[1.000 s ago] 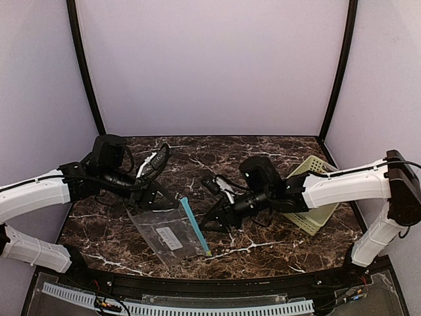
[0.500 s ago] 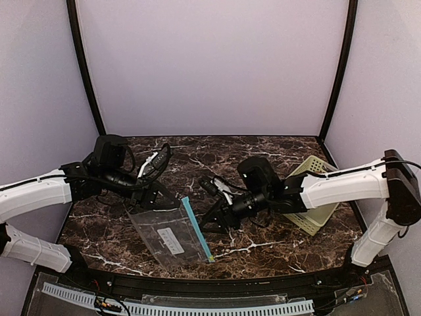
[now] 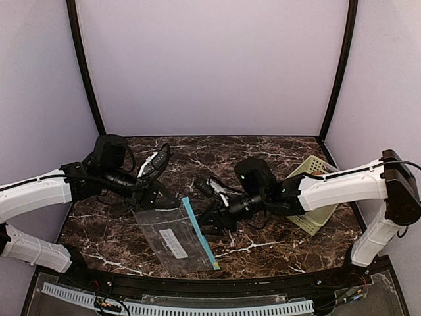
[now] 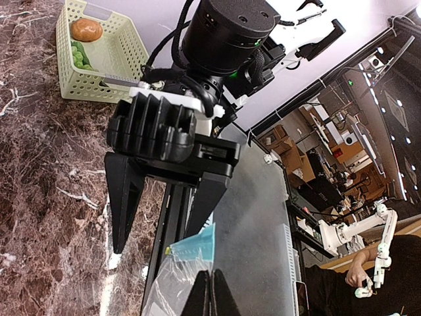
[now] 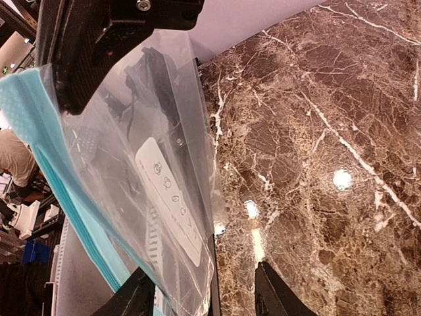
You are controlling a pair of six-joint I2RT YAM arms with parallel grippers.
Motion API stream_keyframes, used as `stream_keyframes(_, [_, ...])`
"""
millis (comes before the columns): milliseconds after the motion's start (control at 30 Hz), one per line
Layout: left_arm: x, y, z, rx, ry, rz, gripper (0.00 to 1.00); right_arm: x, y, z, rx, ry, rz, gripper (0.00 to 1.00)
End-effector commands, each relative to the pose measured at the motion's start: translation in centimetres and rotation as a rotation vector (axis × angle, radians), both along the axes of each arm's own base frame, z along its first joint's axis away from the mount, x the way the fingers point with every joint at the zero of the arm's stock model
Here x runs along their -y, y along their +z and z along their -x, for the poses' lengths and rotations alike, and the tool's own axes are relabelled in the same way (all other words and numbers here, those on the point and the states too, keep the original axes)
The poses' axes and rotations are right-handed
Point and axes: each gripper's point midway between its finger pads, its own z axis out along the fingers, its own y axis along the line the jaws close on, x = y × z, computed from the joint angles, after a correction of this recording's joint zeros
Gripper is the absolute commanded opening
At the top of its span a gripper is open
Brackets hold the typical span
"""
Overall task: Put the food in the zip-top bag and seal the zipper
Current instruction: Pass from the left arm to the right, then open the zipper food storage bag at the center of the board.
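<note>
The clear zip-top bag (image 3: 172, 238) hangs over the marble table (image 3: 276, 247), with its teal-blue zipper (image 3: 200, 233) along the right edge and a white label (image 5: 172, 199). My left gripper (image 3: 156, 199) is shut on the bag's plastic near the top edge; the pinch shows in the left wrist view (image 4: 210, 295). My right gripper (image 3: 214, 221) is open just right of the zipper, and the bag's edge (image 5: 197, 217) lies between its fingers. The brown-orange potato (image 4: 86, 29) and the green vegetable (image 4: 81, 56) lie in the pale green basket (image 4: 125, 49).
The basket (image 3: 317, 197) stands at the right of the table behind my right arm. Purple walls close the back and sides. A black rail runs along the table's front edge (image 3: 217, 284).
The bag has swung toward the front right, its zipper end now lower. My right gripper has moved slightly left toward the zipper. My left gripper keeps its hold.
</note>
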Motion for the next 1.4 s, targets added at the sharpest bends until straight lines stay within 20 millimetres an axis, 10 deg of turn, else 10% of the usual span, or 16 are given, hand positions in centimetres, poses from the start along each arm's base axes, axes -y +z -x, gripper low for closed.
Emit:
stream_keyframes(0, [0.0, 0.0, 0.2, 0.013, -0.015, 0.012, 0.01, -1.1, 1.2, 1.0, -0.006, 0.041, -0.059, 0.48])
stream_keyframes(400, [-0.1, -0.2, -0.1, 0.032, 0.007, -0.006, 0.01, -1.4, 1.7, 1.3, -0.022, 0.019, -0.08, 0.0])
stream_keyframes(667, [-0.4, -0.8, -1.5, 0.088, 0.084, -0.067, 0.17, 0.2, 2.0, -1.1, 0.019, -0.159, -0.001, 0.0])
stream_keyframes(867, [-1.4, 2.0, -4.3, 0.247, 0.255, -0.09, 0.78, 2.7, 1.6, -3.5, 0.069, -0.332, 0.12, 0.0])
stream_keyframes(1133, [-4.7, 6.1, -7.7, 0.443, 0.52, -0.15, 0.89, 9.1, 1.3, -8.3, 0.108, -0.608, 0.335, 0.0])
stream_keyframes(1367, [-5.2, 3.3, -10.4, 0.287, 0.687, -0.231, 0.85, 13.8, 1.0, -11.5, 0.154, -0.843, 0.518, 0.0])
